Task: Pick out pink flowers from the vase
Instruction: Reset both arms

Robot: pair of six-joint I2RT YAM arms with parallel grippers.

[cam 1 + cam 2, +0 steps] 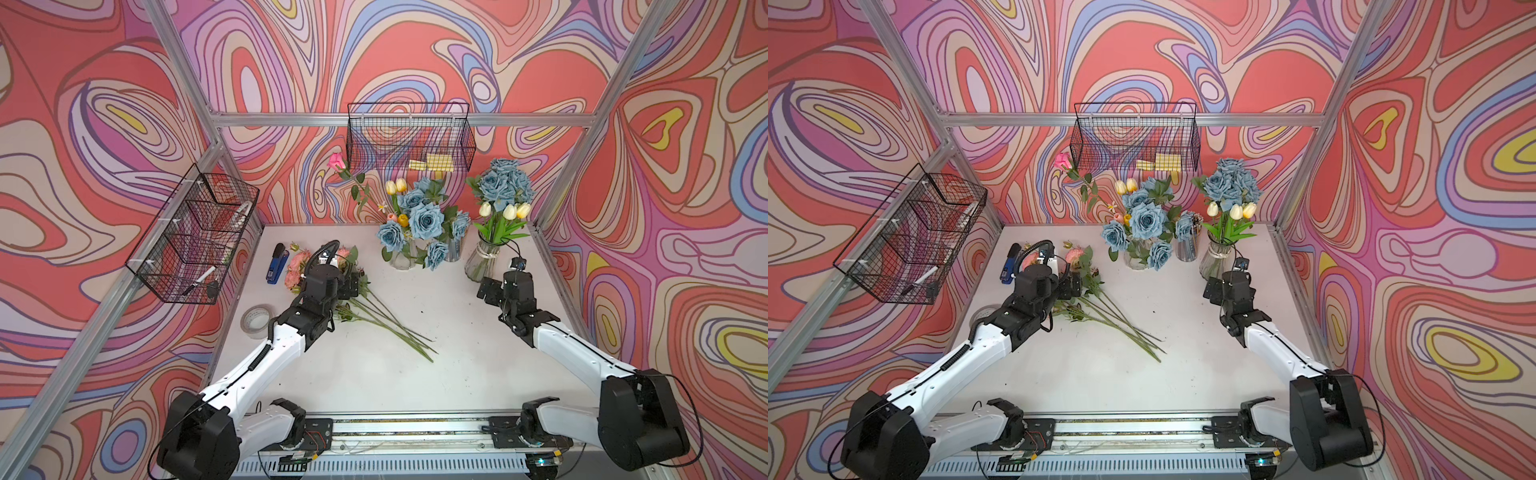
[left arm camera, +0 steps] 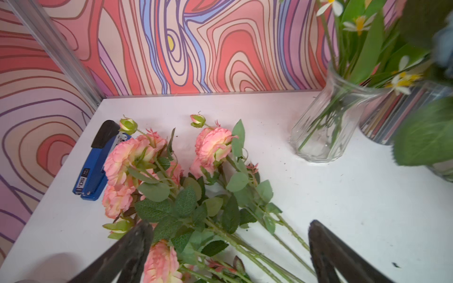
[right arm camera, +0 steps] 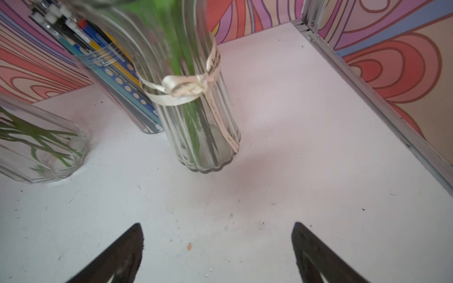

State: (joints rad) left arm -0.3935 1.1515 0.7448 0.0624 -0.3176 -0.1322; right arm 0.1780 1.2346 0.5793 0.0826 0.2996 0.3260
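Several pink flowers (image 1: 296, 266) (image 1: 1076, 254) (image 2: 214, 146) lie on the white table at the left, their long green stems (image 1: 390, 324) running toward the middle. My left gripper (image 1: 351, 286) (image 1: 1073, 286) (image 2: 229, 223) hovers open over their leafy stems and holds nothing. One pink rose (image 1: 336, 161) (image 1: 1062, 160) still leans out to the left of the faceted glass vase (image 1: 402, 257) (image 2: 321, 137). My right gripper (image 1: 488, 289) (image 1: 1212, 289) (image 3: 218, 227) is open and empty just in front of the ribbed vase (image 1: 480, 259) (image 3: 201, 137) tied with a ribbon.
Blue roses (image 1: 424, 220) and yellow tulips (image 1: 395, 185) fill the faceted vase; white tulips (image 1: 509, 211) stand in the ribbed one. A pencil cup (image 1: 453, 249) sits between them. A blue stapler (image 1: 277, 264) and tape roll (image 1: 257, 320) lie at the left. Wire baskets (image 1: 195, 237) (image 1: 409, 137) hang on the walls.
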